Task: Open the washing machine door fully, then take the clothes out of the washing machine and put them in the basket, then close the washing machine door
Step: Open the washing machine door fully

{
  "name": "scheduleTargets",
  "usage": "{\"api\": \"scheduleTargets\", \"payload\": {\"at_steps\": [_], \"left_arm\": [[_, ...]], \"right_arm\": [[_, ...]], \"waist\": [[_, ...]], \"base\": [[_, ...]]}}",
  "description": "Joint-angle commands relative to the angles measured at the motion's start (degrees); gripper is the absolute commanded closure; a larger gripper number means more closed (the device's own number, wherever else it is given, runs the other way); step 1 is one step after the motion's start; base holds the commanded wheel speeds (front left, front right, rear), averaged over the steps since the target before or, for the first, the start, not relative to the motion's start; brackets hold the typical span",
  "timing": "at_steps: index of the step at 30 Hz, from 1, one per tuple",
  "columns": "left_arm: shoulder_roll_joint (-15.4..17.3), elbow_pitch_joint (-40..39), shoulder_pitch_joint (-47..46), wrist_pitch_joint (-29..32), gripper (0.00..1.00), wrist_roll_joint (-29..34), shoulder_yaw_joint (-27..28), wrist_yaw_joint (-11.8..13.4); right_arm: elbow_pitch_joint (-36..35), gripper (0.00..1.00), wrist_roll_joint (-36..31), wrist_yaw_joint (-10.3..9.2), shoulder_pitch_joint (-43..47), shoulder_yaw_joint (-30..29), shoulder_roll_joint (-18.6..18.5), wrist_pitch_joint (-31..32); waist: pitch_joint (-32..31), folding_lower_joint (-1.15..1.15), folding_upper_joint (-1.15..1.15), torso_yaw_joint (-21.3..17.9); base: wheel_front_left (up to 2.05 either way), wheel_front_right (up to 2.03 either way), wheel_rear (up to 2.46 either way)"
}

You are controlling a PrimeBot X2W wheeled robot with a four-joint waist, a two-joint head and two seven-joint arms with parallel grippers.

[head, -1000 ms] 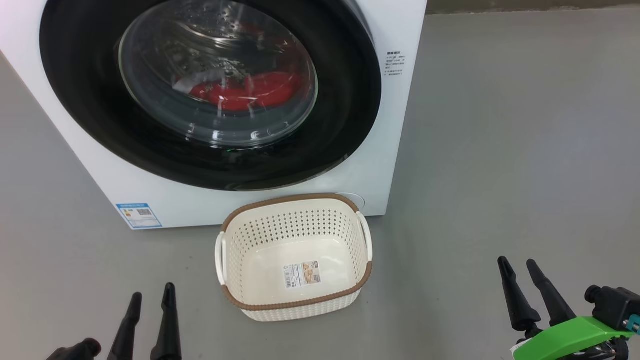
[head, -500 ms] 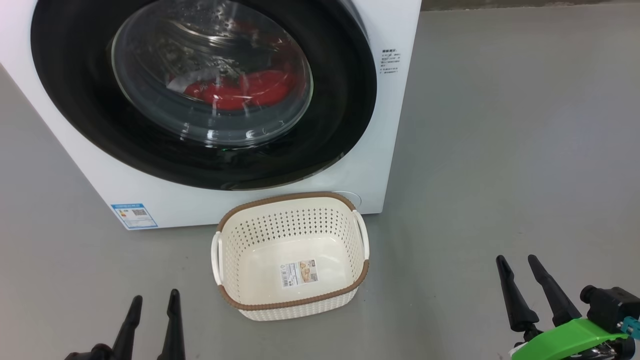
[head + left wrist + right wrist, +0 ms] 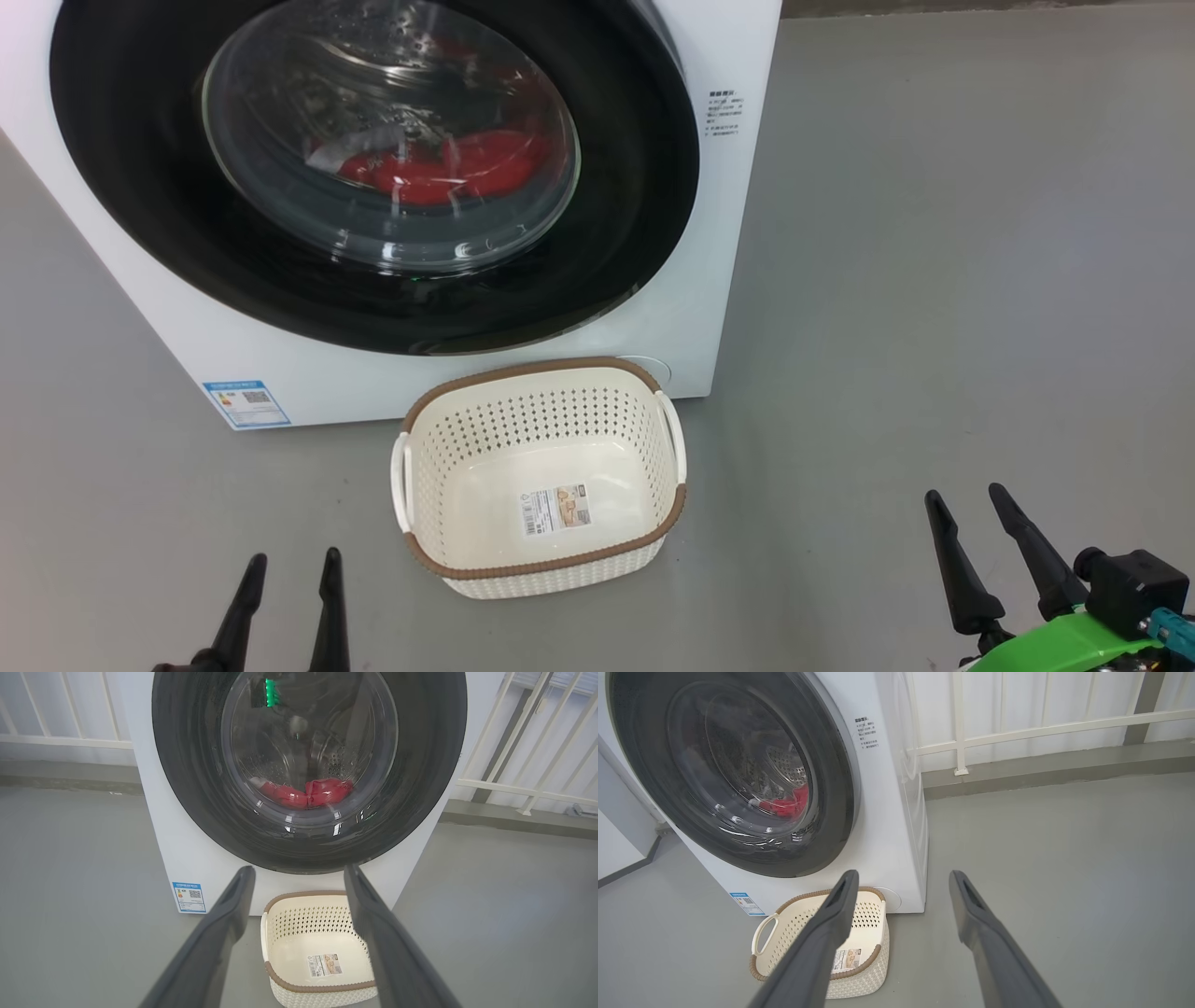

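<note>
Head cam & both pincers shifted a bit: washing machine door (image 3: pixel 644 187) still shut w/ clothes (image 3: pixel 439 173) inside, L pincer (image 3: pixel 294 557) & R pincer (image 3: pixel 964 492) spread, empty.

The washing machine door (image 3: pixel 140 187) is gleaming with a glossy black rim and clear glass, set in the smooth white casing of the washing machine (image 3: pixel 327 387). The clothes (image 3: pixel 439 173) are showing as red cloth against the perforated metal drum (image 3: pixel 338 760). The basket (image 3: pixel 541 420) is looking matt cream plastic, with a paper label (image 3: pixel 557 509).
</note>
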Motion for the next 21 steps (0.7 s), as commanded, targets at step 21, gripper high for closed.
{"api": "scheduleTargets", "payload": {"at_steps": [21], "left_arm": [[0.78, 1.02, -0.36, -1.23, 0.0, 0.49, 2.21, -0.41]], "right_arm": [[-1.23, 0.0, -3.02, 0.02, 0.77, -0.3, -0.24, -1.29]], "waist": [[0.09, 0.0, 0.0, -0.31]], "base": [[0.0, 0.0, 0.0]]}}
